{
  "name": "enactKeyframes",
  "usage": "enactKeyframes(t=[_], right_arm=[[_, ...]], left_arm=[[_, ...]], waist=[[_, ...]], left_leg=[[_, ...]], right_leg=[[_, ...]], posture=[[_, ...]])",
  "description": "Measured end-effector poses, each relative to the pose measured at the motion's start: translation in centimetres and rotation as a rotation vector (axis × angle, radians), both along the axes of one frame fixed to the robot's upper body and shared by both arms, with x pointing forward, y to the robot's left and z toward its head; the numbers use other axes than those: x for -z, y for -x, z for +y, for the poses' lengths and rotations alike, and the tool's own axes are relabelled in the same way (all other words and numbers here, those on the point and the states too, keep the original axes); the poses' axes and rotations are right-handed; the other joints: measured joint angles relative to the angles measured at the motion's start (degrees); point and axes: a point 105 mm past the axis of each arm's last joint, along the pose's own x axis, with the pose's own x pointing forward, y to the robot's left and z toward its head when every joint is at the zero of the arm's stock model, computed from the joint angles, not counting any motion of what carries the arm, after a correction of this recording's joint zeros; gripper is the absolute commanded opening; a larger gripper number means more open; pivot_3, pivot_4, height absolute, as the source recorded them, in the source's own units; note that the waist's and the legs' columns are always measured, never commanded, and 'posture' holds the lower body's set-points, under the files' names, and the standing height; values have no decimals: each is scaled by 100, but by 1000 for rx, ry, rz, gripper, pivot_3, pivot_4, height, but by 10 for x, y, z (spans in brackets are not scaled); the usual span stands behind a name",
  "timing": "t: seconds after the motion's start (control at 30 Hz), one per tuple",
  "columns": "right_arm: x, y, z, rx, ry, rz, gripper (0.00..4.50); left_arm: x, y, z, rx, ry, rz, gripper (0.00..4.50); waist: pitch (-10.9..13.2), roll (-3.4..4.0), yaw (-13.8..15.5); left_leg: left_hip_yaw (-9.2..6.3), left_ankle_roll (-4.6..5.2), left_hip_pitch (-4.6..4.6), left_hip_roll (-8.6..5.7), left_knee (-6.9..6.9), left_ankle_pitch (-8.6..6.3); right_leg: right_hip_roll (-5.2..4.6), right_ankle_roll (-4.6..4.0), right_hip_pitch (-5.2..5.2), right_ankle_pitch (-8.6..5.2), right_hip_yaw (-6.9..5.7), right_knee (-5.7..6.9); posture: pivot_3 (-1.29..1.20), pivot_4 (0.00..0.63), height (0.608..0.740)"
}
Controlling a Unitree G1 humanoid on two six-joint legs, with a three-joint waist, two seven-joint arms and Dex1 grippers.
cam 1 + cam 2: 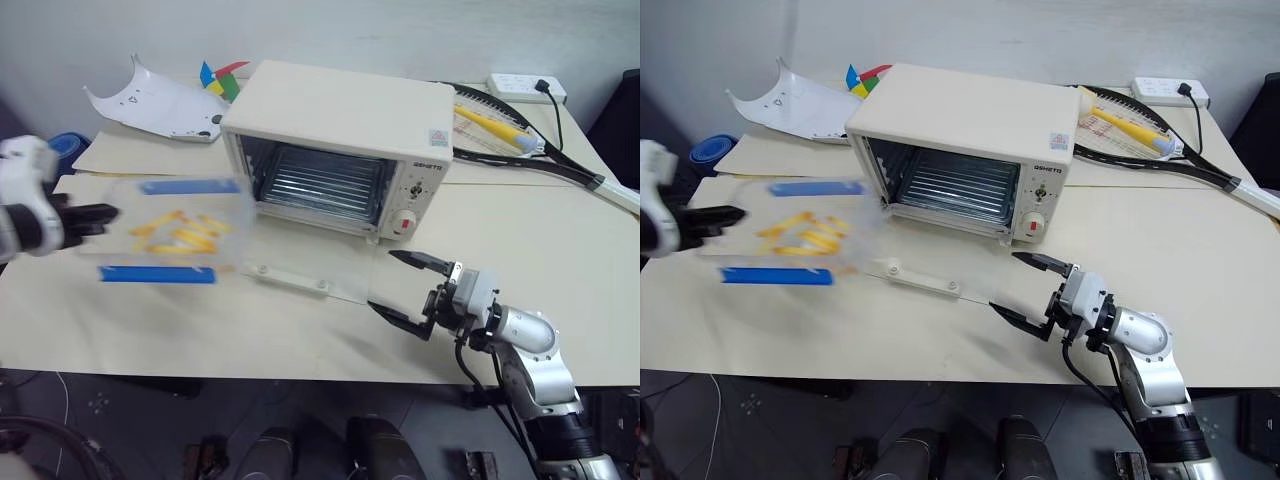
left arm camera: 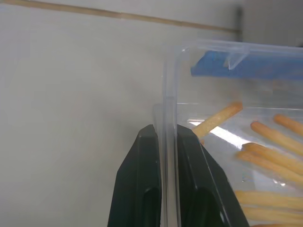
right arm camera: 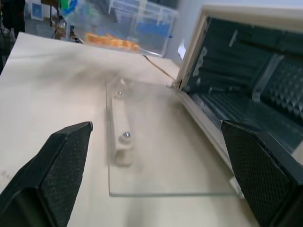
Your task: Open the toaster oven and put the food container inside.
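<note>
The toaster oven (image 1: 335, 150) stands open, its door flat on the desk (image 1: 560, 270). At its nine o'clock, the left gripper (image 2: 163, 137) pinches the food container (image 1: 170, 235) by its wall, seemingly airborne. The right gripper (image 1: 405, 290) gapes wide, empty. Next: slide the container onto the rack.

Left gripper (image 2: 168, 142) clamped on the clear end wall of the food container (image 2: 236, 94), one black finger (image 2: 142, 184) outside the wall, the other inside. Blue clip strip (image 2: 246, 66) along the far long side. Yellow-orange food strips (image 2: 265, 161) lying on the tray floor. Pale table surface (image 2: 71, 94) behind.
</note>
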Motion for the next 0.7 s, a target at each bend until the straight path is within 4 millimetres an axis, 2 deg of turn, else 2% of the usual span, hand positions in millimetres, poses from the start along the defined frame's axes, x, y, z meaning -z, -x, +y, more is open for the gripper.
enactKeyframes(t=[0.07, 0.17, 0.37, 0.47, 0.67, 0.7], right_arm=[[1, 0, -3, 23, 1, 2, 4500], [0, 1, -4, 42, -5, -4, 4500], [1, 8, -3, 69, -12, -9, 4500], [1, 10, -2, 83, -18, -13, 4500], [-5, 13, 0, 100, -32, -33, 4500], [-6, 14, 1, 102, -33, -26, 4500]], left_arm=[[9, -7, -31, 77, 35, 15, 80], [12, -16, -58, 125, 55, 12, 80], [18, -32, -76, 111, 16, -7, 80], [20, -37, -82, 121, 2, -15, 1035], [6, -48, -102, 168, 89, -94, 2861], [5, -47, -103, 186, 101, -97, 2861]], waist=[[0, -1, -36], [1, -1, -117], [1, -1, -144], [1, -1, -129], [1, -1, -79], [1, -1, -87]], left_leg=[[4, -1, -1, 1, -1, 0], [9, -4, -2, 5, -2, 0], [9, -7, 0, 4, 1, 2], [9, -7, 0, 3, 1, 2], [8, -7, 0, 2, 6, 2], [9, -8, 0, 3, 4, 2]], right_leg=[[2, 0, -5, 0, 2, 2], [5, 0, -12, 0, 2, 5], [5, 0, -9, 0, 1, 5], [5, 0, -10, 0, 2, 5], [4, 0, -7, 0, 1, 4], [4, 0, -9, 0, 1, 5]], posture=[[0, 150, 740], [0, 150, 740], [0, 150, 740], [0, 150, 740], [0, 150, 740], [0, 150, 740]])
